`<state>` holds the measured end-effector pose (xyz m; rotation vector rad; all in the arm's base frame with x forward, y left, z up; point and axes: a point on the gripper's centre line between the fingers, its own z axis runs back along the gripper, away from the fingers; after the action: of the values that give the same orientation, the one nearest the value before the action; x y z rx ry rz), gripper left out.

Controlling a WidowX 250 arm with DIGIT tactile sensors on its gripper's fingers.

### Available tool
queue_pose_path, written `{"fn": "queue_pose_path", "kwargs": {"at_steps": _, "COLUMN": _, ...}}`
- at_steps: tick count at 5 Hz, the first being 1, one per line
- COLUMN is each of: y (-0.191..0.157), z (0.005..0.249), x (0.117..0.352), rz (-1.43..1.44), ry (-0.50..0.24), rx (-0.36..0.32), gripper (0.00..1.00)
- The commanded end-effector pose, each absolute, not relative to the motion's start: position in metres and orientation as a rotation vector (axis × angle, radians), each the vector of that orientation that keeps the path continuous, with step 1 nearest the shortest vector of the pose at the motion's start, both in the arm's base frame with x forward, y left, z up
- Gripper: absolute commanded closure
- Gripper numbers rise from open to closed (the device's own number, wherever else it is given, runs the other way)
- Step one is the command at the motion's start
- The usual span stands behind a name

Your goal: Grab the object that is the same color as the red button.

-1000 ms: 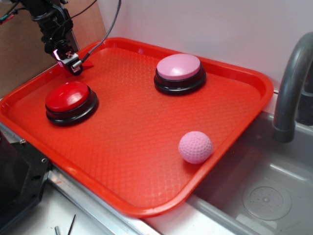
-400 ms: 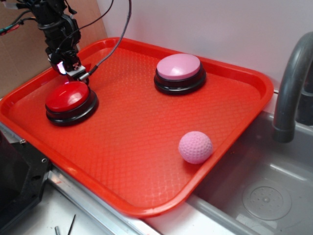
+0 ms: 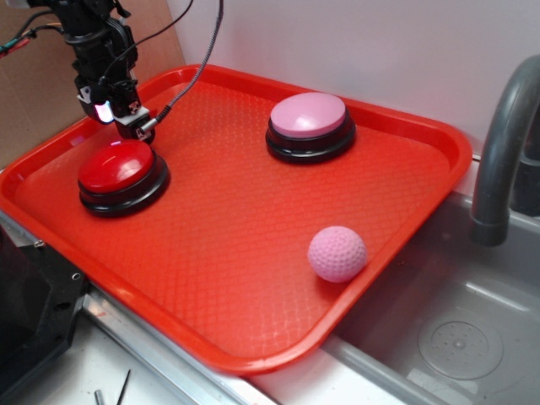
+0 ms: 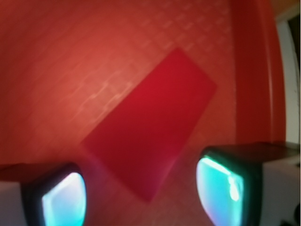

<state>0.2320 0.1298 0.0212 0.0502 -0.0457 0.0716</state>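
A large red plastic tray (image 3: 253,253) with a raised rim and a fine woven texture fills most of the exterior view. It rests partly over a grey sink (image 3: 447,337), whose curved grey faucet (image 3: 502,143) stands at the right edge.

Four things sit on the tray. At the left is the red button (image 3: 116,166), a glossy red dome on a black round base. Toward the back, well apart from it, is a pink button (image 3: 309,116) on a similar black base. Near the front right rim lies a pink dimpled ball (image 3: 337,253).

The black robot arm (image 3: 93,42) comes down at the tray's back left corner, cables trailing from it. Its tool (image 3: 131,124) hangs just behind the red button, close to the tray floor.

In the blurred wrist view, the tool's two fingers (image 4: 61,197) stand spread apart at the bottom corners, touching nothing. Between and just beyond them lies the small red block (image 4: 150,129), a dark red flat-faced slab turned at a diagonal on the tray, near its rim. In the exterior view the block is hidden behind the tool.
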Motion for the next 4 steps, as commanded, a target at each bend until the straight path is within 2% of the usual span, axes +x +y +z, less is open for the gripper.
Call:
{"fn": "queue_pose_path", "kwargs": {"at_steps": 1, "y": 0.161, "z": 0.059, "x": 0.248, "rz": 0.552, "ry": -0.166, "rx": -0.164, "gripper": 0.00}}
{"fn": "queue_pose_path", "kwargs": {"at_steps": 2, "y": 0.165, "z": 0.066, "x": 0.254, "rz": 0.592, "ry": -0.186, "rx": -0.141, "gripper": 0.00}}
{"fn": "queue_pose_path", "kwargs": {"at_steps": 4, "y": 0.163, "z": 0.042, "x": 0.262, "rz": 0.594, "ry": -0.135, "rx": -0.114, "gripper": 0.00}}
